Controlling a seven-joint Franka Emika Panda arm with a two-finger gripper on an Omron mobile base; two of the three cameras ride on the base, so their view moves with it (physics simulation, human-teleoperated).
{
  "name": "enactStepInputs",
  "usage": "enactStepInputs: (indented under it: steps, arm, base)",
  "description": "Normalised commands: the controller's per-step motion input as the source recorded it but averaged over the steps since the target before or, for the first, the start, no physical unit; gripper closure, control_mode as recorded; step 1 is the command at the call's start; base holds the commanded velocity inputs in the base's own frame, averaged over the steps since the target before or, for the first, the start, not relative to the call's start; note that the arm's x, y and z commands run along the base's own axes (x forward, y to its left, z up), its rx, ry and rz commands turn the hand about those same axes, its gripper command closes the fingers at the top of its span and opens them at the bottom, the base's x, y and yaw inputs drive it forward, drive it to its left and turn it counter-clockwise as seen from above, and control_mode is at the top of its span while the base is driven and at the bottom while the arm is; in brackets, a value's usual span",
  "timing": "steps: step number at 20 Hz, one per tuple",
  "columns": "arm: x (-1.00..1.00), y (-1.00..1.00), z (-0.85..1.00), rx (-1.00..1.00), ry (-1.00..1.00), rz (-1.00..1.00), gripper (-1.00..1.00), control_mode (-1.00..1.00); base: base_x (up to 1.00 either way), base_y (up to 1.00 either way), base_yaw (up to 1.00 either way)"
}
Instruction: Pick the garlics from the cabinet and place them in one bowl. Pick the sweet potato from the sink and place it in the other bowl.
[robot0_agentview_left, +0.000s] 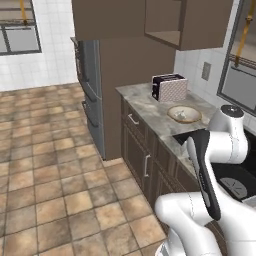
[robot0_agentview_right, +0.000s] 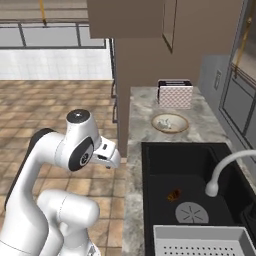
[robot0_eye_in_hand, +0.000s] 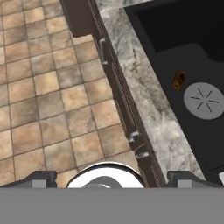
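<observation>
**Sweet potato deep in the sink, hand wide and empty above the surface edge**

From the left: the cabinet (robot0_agentview_left: 165, 22) hangs with its open shelf compartment above the toaster (robot0_agentview_left: 169, 87). The tan bowl (robot0_agentview_right: 170, 122) sits on the marble surface (robot0_agentview_right: 137, 150) in front of the toaster, with pale lumps inside that are probably the garlics (robot0_agentview_right: 167, 123), though they are too small to count. Further right, the sweet potato (robot0_agentview_right: 173, 195) lies on the floor of the black sink (robot0_agentview_right: 150, 170), beside the round drain (robot0_agentview_right: 192, 214).

The hand (robot0_eye_in_hand: 111, 177) stands wide, holding nothing, looking down over the cabinet fronts and surface edge.

The risks, as I judge them: the sweet potato is small and lies low, so the reach could catch the sink's rim or the curved faucet (robot0_agentview_right: 225, 167). A poorly centred grip could roll it towards the drain.

The perforated tray (robot0_agentview_right: 205, 240) is cut off at the bottom, and the sweet potato's shape is hard to make out.
</observation>
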Motion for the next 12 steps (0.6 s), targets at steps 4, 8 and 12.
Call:
enactStepInputs:
  steps: [4, 8, 12]
  arm:
    - [0.00, 0.00, 0.00, 0.00, 0.00, 0.00, -1.00, 1.00]
    - [0.00, 0.00, 0.00, 0.00, 0.00, 0.00, -1.00, 1.00]
    - [0.00, 0.00, 0.00, 0.00, 0.00, 0.00, -1.00, 1.00]
  base:
    - [0.00, -0.18, 0.02]
    - [0.00, 0.00, 0.00]
    - [0.00, 0.00, 0.00]
